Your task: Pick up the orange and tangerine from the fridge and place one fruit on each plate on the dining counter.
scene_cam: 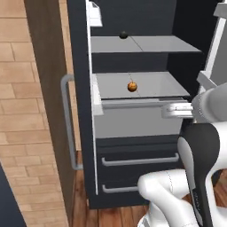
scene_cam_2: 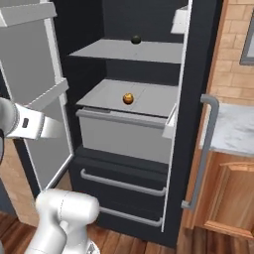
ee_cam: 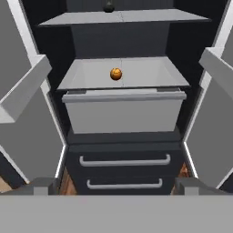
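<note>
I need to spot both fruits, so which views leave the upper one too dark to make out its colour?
All three: the small round fruit on the upper pale grey shelf reads near black in the left base, right base and hand views, while the small orange fruit above the pale grey drawer is evenly lit.

Fridge (ee_cam: 123, 41): standing open, black interior facing the camera, both doors swung wide.
Upper shelf (ee_cam: 136, 17): carrying a small dark round object (ee_cam: 108, 7) at its back, too dim to identify.
Lower shelf (ee_cam: 145, 73): carrying one orange fruit (ee_cam: 116, 73), sitting near the centre.
Drawer (ee_cam: 123, 111): pale grey, sitting directly under the lower shelf.
Bar handles (ee_cam: 125, 161): two, running across the black lower fronts.
Door bins (ee_cam: 25, 88): projecting at left and right.
</note>
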### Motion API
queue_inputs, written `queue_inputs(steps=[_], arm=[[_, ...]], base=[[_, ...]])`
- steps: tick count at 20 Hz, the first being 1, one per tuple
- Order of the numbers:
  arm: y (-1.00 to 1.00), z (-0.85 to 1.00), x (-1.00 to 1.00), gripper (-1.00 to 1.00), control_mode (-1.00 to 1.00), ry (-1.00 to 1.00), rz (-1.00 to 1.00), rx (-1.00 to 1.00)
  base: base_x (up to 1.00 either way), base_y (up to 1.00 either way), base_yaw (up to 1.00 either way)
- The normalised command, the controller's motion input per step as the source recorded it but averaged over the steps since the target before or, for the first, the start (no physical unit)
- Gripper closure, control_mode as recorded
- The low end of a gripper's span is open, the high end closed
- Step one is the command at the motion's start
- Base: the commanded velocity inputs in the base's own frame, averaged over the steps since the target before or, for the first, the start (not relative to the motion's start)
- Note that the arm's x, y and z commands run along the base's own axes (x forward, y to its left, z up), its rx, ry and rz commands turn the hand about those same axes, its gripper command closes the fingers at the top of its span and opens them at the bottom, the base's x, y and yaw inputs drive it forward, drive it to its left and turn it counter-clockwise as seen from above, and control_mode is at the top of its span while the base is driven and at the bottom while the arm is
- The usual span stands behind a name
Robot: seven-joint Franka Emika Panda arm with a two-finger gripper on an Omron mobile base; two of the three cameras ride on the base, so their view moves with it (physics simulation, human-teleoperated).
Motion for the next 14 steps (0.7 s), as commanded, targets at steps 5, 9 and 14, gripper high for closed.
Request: queue_inputs(steps=[5, 9, 14], arm=[[0.0, 0.0, 0.0, -1.0, 1.0, 0.0, 0.0, 0.0], [0.0, 0.0, 0.0, -1.0, 1.0, 0.0, 0.0, 0.0], [0.0, 0.0, 0.0, -1.0, 1.0, 0.0, 0.0, 0.0]], base=[[0.82, 0.0, -0.1], [0.99, 0.09, -0.1], [1.0, 0.02, -0.07]])
